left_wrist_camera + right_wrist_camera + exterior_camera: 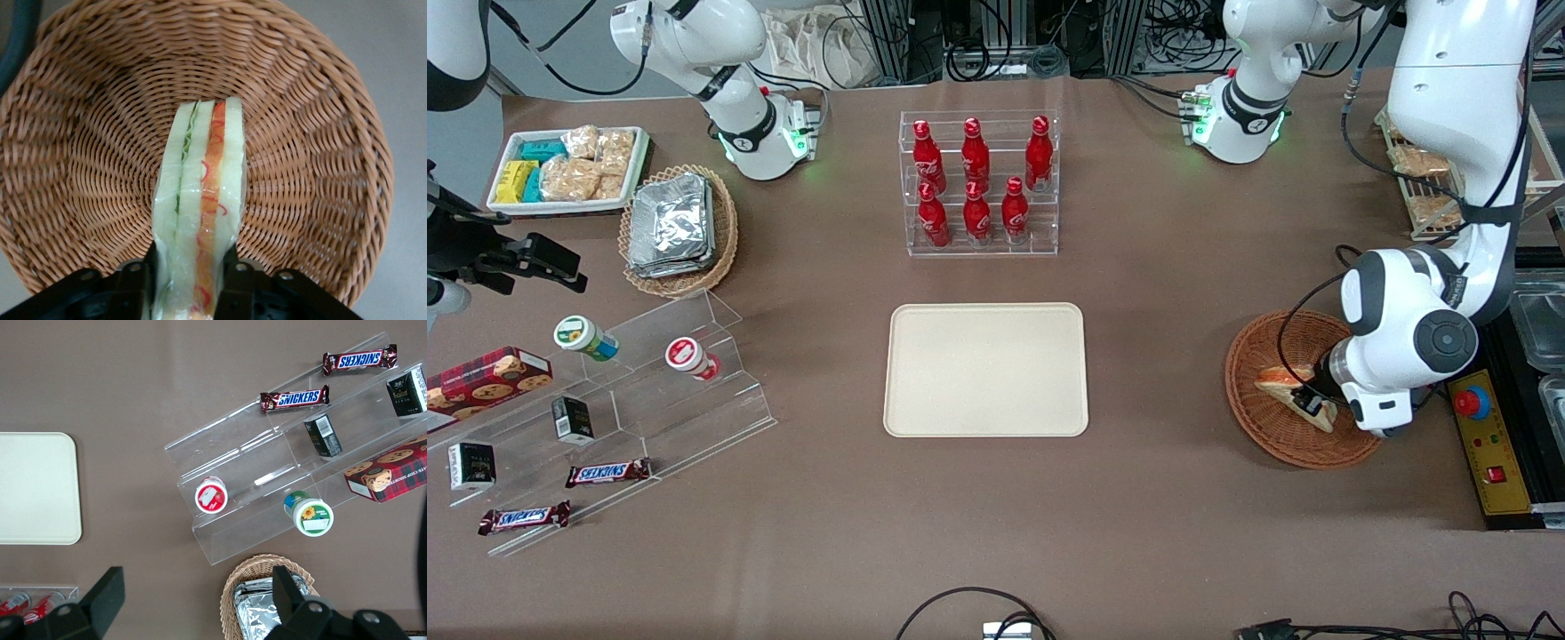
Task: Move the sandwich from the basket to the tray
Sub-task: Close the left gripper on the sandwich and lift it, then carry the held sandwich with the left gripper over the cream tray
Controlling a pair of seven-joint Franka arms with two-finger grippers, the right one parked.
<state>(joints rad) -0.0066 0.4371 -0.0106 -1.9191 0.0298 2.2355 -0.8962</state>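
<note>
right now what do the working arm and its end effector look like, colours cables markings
The working left arm is glossy white with rounded segments, dark grey bands at the joints and a round dark grey cap on the wrist joint. Black cables loop along it. Its base glows with green lights. The end effector, down in the basket, has black fingers.

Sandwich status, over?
Tool down in basket, shut on sandwich. Sandwich not lifted clear of the basket. Tray bare, table path to it open.
</note>
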